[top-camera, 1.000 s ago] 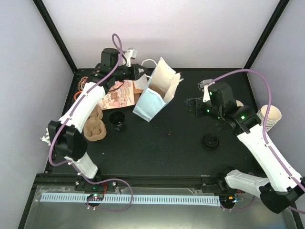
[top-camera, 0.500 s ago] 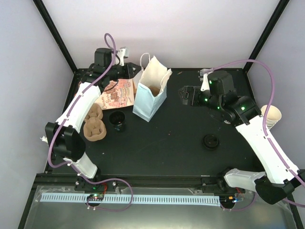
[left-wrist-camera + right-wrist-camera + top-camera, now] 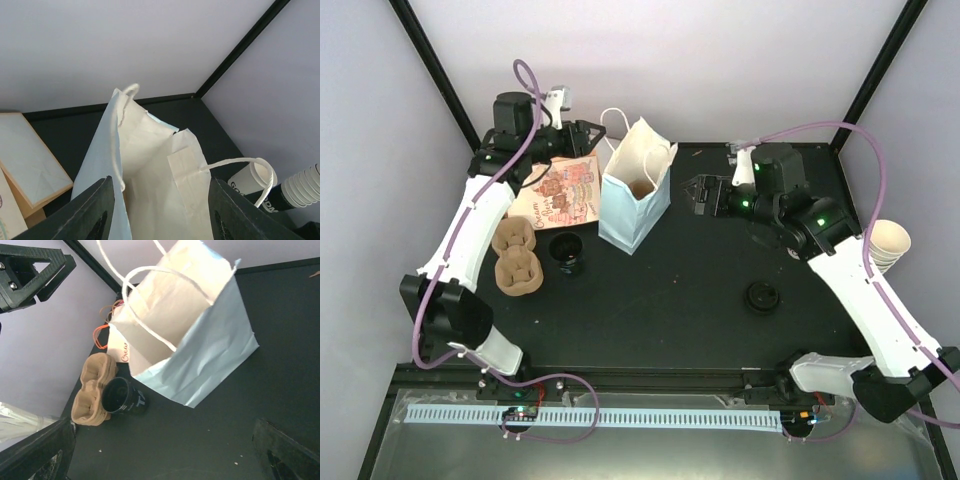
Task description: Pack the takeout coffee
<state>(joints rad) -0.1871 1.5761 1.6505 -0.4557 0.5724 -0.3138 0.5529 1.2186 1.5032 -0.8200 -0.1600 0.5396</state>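
Note:
A loose cup lid shows as a black disc on the dark table, right of centre, with neither gripper near it. A light blue paper bag (image 3: 635, 195) stands upright with its mouth open, also seen in the wrist views as the bag (image 3: 150, 165) and the bag (image 3: 200, 340). My left gripper (image 3: 592, 132) hovers just left of the bag's top; in its own view the left gripper (image 3: 162, 215) is open with nothing held. My right gripper (image 3: 695, 192) is open at the bag's right side, and the right gripper (image 3: 165, 460) holds nothing.
A brown pulp carrier (image 3: 515, 260) and a lidless black cup (image 3: 565, 250) sit left of the bag. Flat printed paper bags (image 3: 565, 195) lie at the back left. Stacked cream cups (image 3: 885, 245) stand at the right edge.
The left gripper opened, let go of the bag and drew back to the left. The bag went from tilted to upright. The right gripper moved left, up to the bag.

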